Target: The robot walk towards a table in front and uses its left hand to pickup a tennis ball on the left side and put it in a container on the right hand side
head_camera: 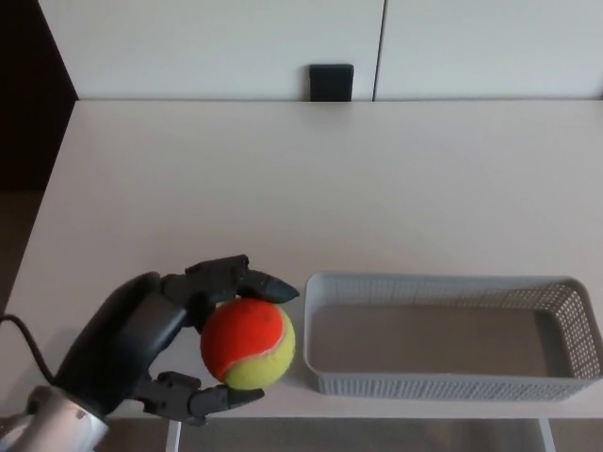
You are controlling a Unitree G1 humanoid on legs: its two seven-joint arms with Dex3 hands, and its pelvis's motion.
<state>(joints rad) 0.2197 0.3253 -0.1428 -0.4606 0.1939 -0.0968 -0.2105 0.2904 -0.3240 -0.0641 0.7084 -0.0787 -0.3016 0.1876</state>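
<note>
One head view, set above the near edge of the white table (377, 188), looks steeply down and forward across it to the pale wall (207, 47) at 12 o'clock. It sits close (the tabletop fills most of the frame): the left hand (155, 330) with the tennis ball (248, 344) looms at 7 o'clock, the grey container (443, 386) at 5 o'clock, by the near edge.

A plain, office-like room: a pale desk (283, 169) stands against smooth white wall panels (207, 47), with nothing homely around.
</note>
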